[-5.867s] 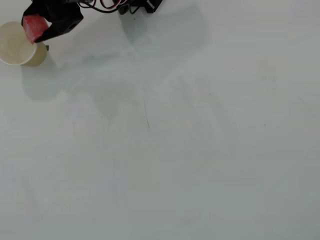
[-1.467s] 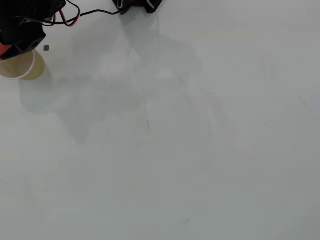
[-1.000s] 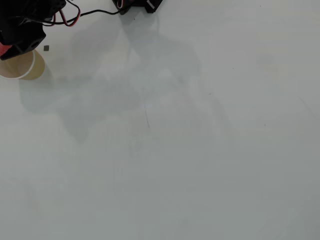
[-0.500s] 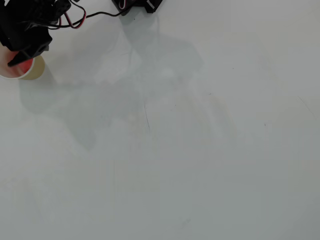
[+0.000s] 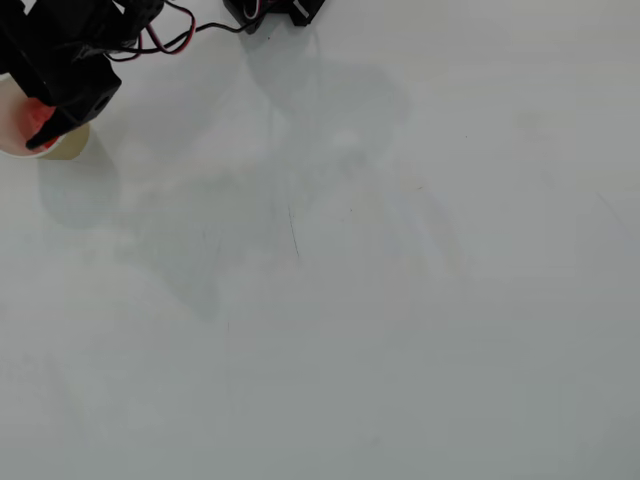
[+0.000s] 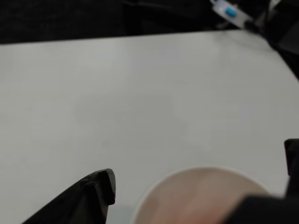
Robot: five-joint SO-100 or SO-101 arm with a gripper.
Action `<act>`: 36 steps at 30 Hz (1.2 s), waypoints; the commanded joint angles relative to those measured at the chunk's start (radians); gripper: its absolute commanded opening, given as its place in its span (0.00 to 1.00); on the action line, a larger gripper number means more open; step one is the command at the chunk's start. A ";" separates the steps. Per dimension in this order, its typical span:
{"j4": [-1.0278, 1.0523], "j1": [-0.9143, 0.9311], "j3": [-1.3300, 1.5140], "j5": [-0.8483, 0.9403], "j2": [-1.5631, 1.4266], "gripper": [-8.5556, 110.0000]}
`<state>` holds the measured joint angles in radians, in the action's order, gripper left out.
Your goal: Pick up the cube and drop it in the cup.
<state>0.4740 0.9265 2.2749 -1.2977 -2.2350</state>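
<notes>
The cream-white cup (image 5: 68, 147) stands at the far left edge of the overhead view, mostly covered by my black arm. The red cube (image 5: 37, 118) shows inside the cup's mouth, under the gripper (image 5: 42, 130). I cannot tell whether it rests on the bottom. In the wrist view the cup (image 6: 196, 198) fills the bottom centre, its pale interior tinted pink, and the cube itself is hidden. The gripper (image 6: 198, 170) hangs right above the cup with its jaws wide apart and nothing between them: one black finger (image 6: 96, 193) at lower left, the other at the right edge.
The white table (image 5: 350, 300) stretches right of and below the cup. Red and black wires (image 5: 175, 35) and a black arm base (image 5: 275, 10) sit at the top edge. The wrist view shows a dark background and a blue-marked part (image 6: 230, 11) beyond the table's far edge.
</notes>
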 commanded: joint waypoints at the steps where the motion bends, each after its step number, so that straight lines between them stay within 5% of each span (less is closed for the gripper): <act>1: -0.003 -0.008 -0.080 0.011 -0.094 0.34; 19: 0.058 -0.207 -0.038 0.011 -0.178 0.35; 36: 0.129 -0.505 0.086 0.000 -0.298 0.16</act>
<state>0.6059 0.4817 2.3761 -1.2977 -2.4513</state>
